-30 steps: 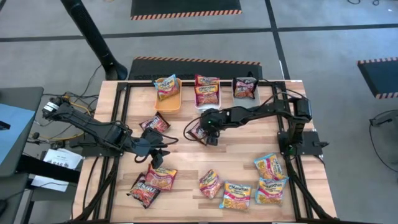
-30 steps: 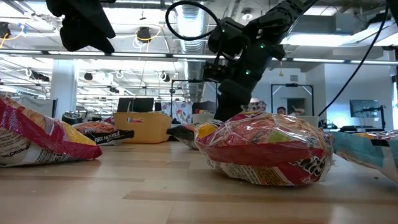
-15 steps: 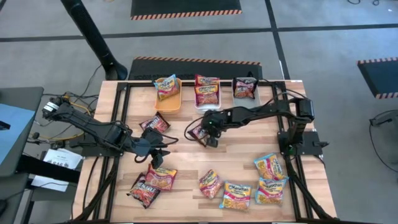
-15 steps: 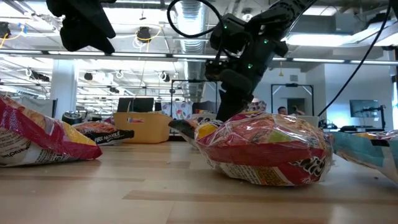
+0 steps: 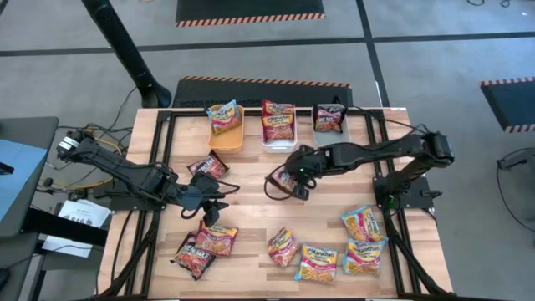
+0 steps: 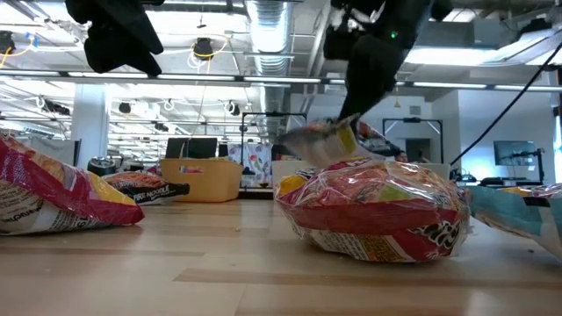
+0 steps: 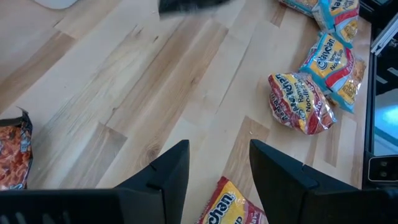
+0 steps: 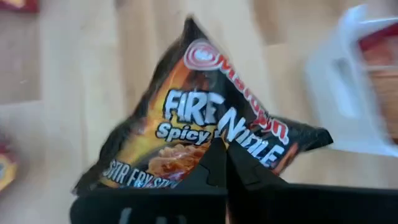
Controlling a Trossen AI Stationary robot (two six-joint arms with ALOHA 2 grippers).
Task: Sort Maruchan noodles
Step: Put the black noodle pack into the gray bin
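Your right end effector (image 5: 294,178) is pinched tight on a dark red-black Fire Spicy packet (image 8: 205,140), and that packet hangs clear of the surface (image 5: 326,209) near its middle, just in front of the white bin (image 5: 280,138). Your left end effector (image 7: 217,168) hovers with its fingers apart and nothing between them, over bare wood at the left.

Count the bins at the far edge: three. The orange bin (image 5: 226,134) has one yellow-and-blue packet (image 5: 222,115), the white bin has two red-orange packets (image 5: 277,119), and the grey bin (image 5: 331,127) has one dark packet (image 5: 328,117).

Loose on the surface: one dark packet (image 5: 206,165) at the left, then a red-orange one (image 5: 217,238) overlapping another dark one (image 5: 192,253) at the front left. One red-orange packet (image 5: 282,247) lies at the front middle. At the front right you have three yellow-and-blue packets (image 5: 361,222) bunched together.
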